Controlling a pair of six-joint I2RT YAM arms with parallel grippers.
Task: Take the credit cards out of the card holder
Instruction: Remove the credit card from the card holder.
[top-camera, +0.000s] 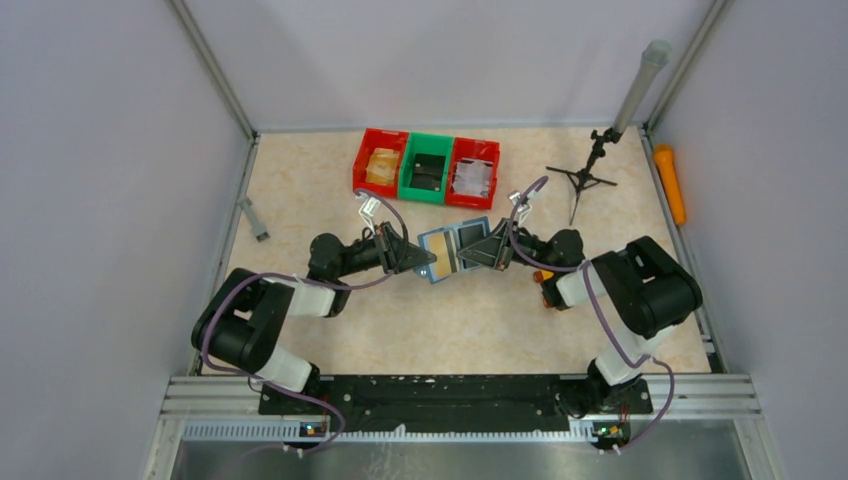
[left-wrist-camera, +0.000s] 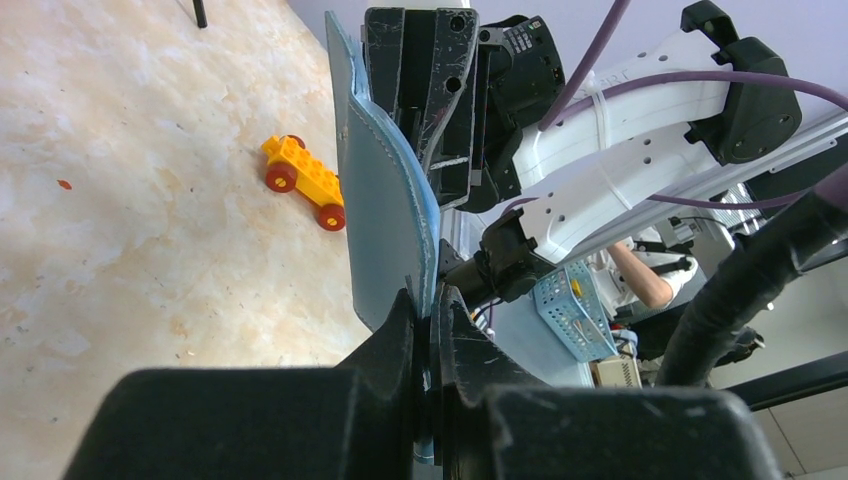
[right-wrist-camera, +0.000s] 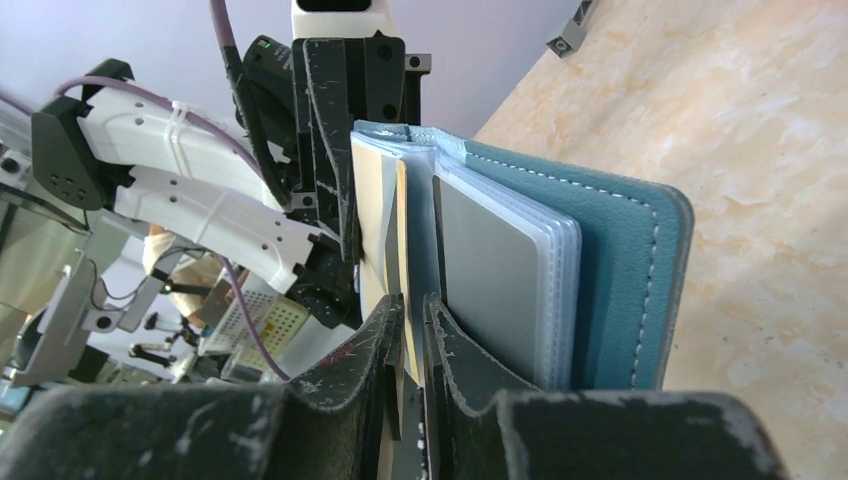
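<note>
While left claw (left-wrist-camera: 428, 297) clamps wallet (top-camera: 456, 250) edge, holding it open above tabletop (top-camera: 480, 320) between arms, right claw (right-wrist-camera: 412, 305) pinches shut on thin card (right-wrist-camera: 403, 230) edge inside. Pull straight along sleeve, slowly; left grip firm, else wallet follows.

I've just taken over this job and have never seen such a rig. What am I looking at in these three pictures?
Two robot arms work at a table. The overhead picture shows both; the other two come from a camera on each wrist. Between them they hold the open card holder: the left gripper is clamped on one edge, and the right gripper pinches something thin inside it. On the table are a row of bins, a small tripod and a yellow toy block.
</note>
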